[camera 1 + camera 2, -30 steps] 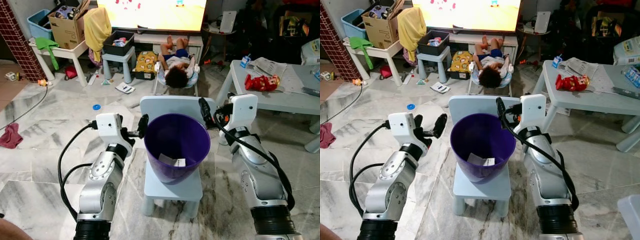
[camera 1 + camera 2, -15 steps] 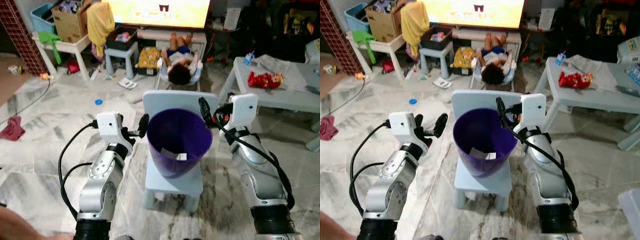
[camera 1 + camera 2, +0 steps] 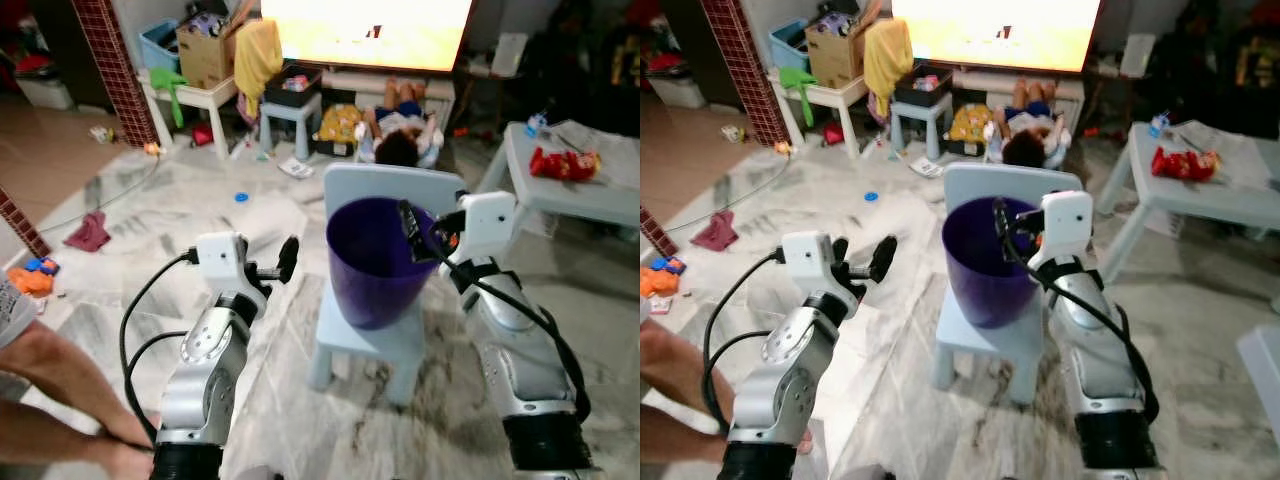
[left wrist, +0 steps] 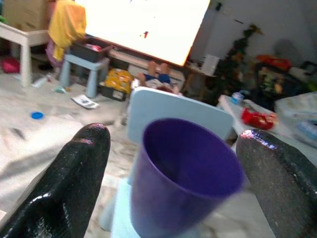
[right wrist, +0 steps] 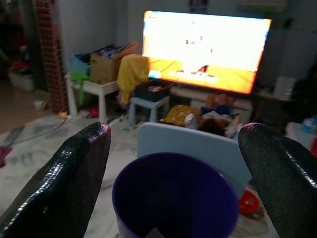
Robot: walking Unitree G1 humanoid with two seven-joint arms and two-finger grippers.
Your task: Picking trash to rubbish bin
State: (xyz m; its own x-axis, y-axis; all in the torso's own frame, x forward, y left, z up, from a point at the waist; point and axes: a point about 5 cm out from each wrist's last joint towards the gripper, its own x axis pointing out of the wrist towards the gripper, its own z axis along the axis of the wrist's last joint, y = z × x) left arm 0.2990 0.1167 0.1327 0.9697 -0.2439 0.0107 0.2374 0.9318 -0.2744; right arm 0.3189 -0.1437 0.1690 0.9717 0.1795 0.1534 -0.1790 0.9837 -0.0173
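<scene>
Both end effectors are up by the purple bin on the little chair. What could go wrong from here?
The purple bin sits on a small pale blue chair; a nudge from the right end effector near its rim could tip it. A person lies in a small reclining seat behind the chair. A person's legs are close beside the left arm, so swinging the left end effector could strike them.
</scene>
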